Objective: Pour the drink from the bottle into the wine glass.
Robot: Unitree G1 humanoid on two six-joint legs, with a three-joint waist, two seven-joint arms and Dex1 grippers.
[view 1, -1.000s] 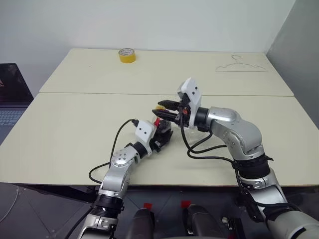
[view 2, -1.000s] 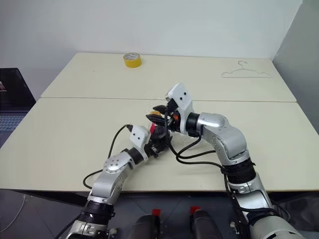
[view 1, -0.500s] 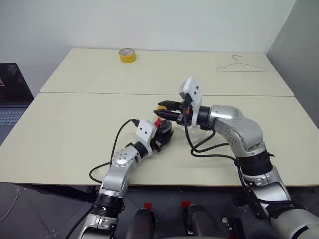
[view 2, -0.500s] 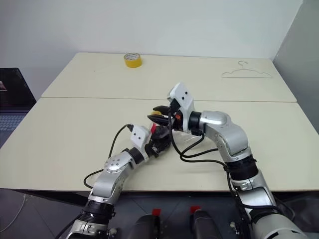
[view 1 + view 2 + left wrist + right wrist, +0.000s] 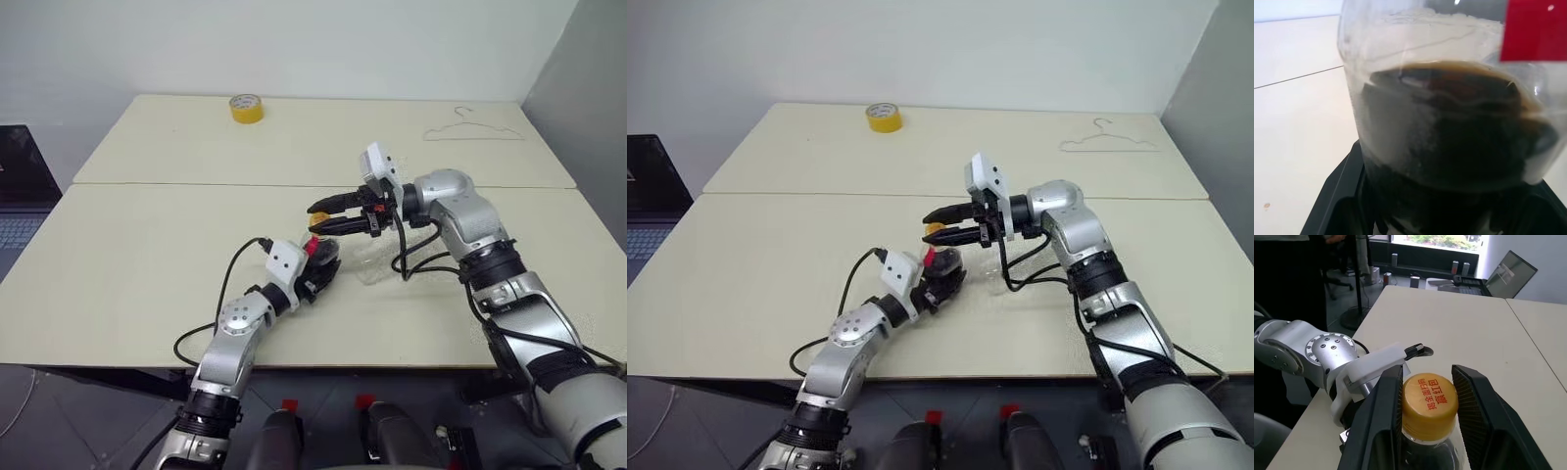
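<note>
Looking down from the left eye view: cream counter [image 5: 147, 255] fills the middle of the frame, seam running across it. Left gripper [image 5: 321, 270] sits just below centre, jaws closed on the body of the bottle [image 5: 323, 257], red neck label showing above the black fingers. Right gripper [image 5: 329, 216] reaches in from the right, level, jaws clamped on either side of the yellow cap [image 5: 318, 221] just above the left gripper. Wine glass [image 5: 375, 262] stands right of the bottle, under the right wrist, clear and hard to read; black cable hangs in front of it. Yellow tape roll [image 5: 246, 108] at upper left of the counter, wire hanger [image 5: 474, 132] at upper right, well apart from the work. Laptop [image 5: 22, 186] at the left edge, off the counter.

Right eye view: same layout, slightly shifted.

Left wrist view: bottle body takes up most of the frame, clear plastic with the drink [image 5: 1459, 147] dark brown-black in its lower part, liquid surface roughly mid-frame. Red label corner at upper right. Black gripper fingers [image 5: 1332, 200] at the bottom hug the bottle.

Right wrist view: two black fingers [image 5: 1376, 431] flank the yellow cap at lower centre, touching it on both sides; red characters printed on the cap top. Left arm's silver joint and white housing at lower left.
</note>
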